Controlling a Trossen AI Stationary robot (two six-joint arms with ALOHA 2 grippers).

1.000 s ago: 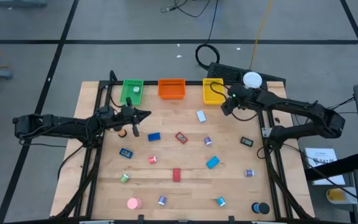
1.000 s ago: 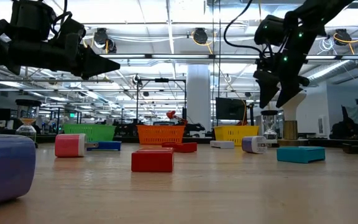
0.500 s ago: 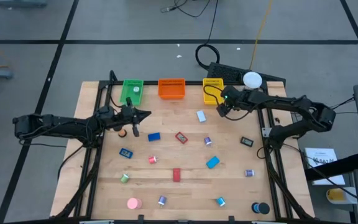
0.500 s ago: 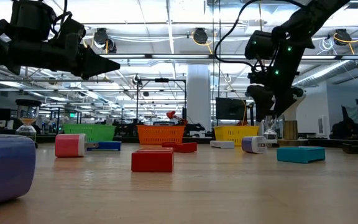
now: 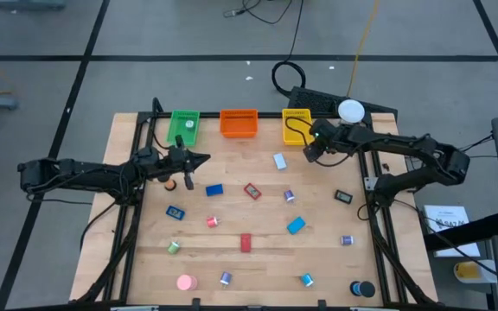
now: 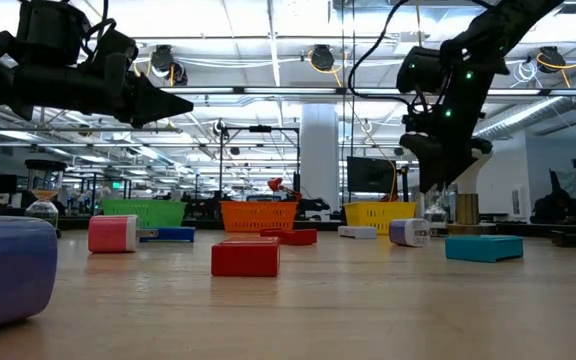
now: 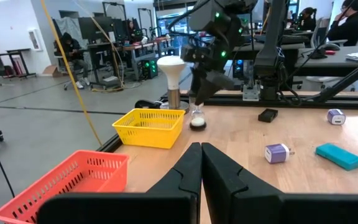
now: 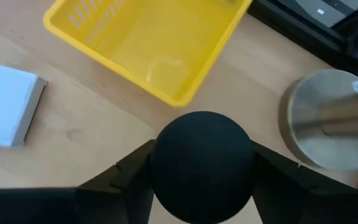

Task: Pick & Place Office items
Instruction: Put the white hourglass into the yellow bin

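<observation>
Jaws of right gripper pinch round black top beside yellow tray; left gripper pressed together.

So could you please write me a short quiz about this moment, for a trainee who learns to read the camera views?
1. True or false: the left gripper is shut and holds nothing.
2. Which tray is nearest to the right gripper? A) green B) orange C) yellow
3. How many trays stand along the far edge of the table?

Key:
1. True.
2. C, the yellow tray.
3. Three: the green tray, the orange tray and the yellow tray.
</observation>
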